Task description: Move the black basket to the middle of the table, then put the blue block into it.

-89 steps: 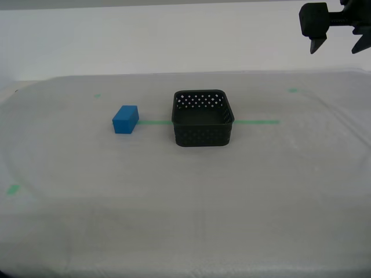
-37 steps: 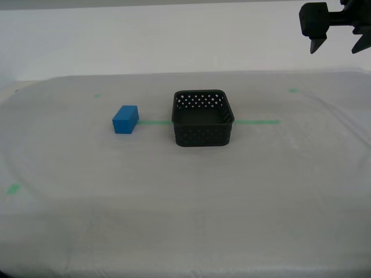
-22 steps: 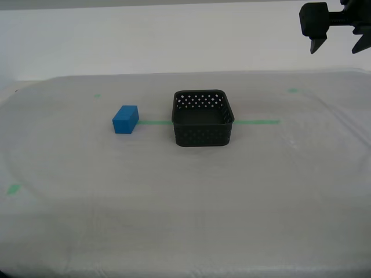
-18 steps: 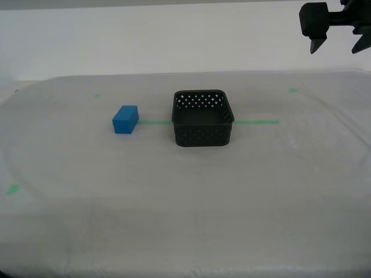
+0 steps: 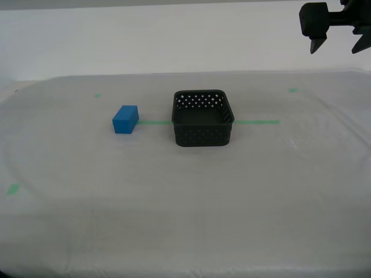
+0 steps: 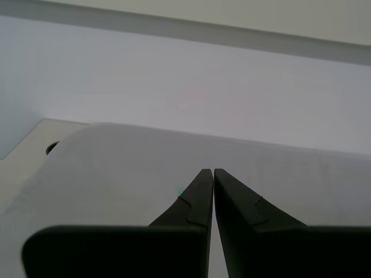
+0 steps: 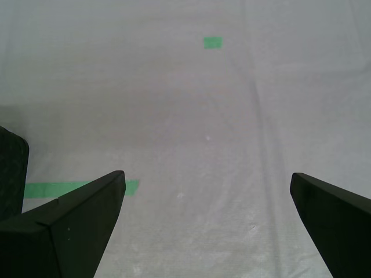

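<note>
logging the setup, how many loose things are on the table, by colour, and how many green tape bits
black: 1, the black basket
blue: 1, the blue block
green tape: 4 visible in the exterior view, one long tape line running behind the basket and three small tape marks
total: 2 loose things and 4 tape bits on the table

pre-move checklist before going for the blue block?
1. The black basket sits mid-table on the green tape line: ok.
2. The blue block is on the table, clear of the basket: ok.
3. The basket is empty: ok.
4. My first gripper is open, nothing between its fingers: ok.
5. My second gripper is shut and empty: ok.
6. Which arm is nearer the block: cannot tell.
</note>
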### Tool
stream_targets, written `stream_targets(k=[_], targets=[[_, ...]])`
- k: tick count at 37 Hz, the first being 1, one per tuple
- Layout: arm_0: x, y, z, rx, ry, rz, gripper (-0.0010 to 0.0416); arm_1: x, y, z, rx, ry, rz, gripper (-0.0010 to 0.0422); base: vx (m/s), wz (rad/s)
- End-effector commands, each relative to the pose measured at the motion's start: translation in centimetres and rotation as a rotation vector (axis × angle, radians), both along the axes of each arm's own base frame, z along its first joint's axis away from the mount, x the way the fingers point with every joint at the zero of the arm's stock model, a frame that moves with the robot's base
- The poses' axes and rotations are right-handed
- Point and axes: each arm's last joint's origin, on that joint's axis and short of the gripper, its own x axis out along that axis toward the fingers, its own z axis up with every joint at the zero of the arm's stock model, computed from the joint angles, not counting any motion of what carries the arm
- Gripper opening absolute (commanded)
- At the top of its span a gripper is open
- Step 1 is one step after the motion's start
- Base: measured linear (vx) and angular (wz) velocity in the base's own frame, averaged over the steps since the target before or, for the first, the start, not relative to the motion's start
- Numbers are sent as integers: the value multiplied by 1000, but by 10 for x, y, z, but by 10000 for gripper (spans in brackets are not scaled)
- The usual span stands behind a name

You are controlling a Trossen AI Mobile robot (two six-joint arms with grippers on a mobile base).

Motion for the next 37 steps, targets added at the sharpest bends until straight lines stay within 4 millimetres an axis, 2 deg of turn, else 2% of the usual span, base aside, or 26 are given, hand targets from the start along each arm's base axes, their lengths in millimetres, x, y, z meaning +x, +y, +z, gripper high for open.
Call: stream_targets(k=[1,18,37], targets=[[0,0,0,1,0,0,399,-1,0,8,-2,47,3,0,0,0],[0,0,0,1,-1,0,399,-14,0,42,-42,216,18,0,0,0],[0,0,0,1,0,0,398,-24,-1,48,-39,417,9,0,0,0]])
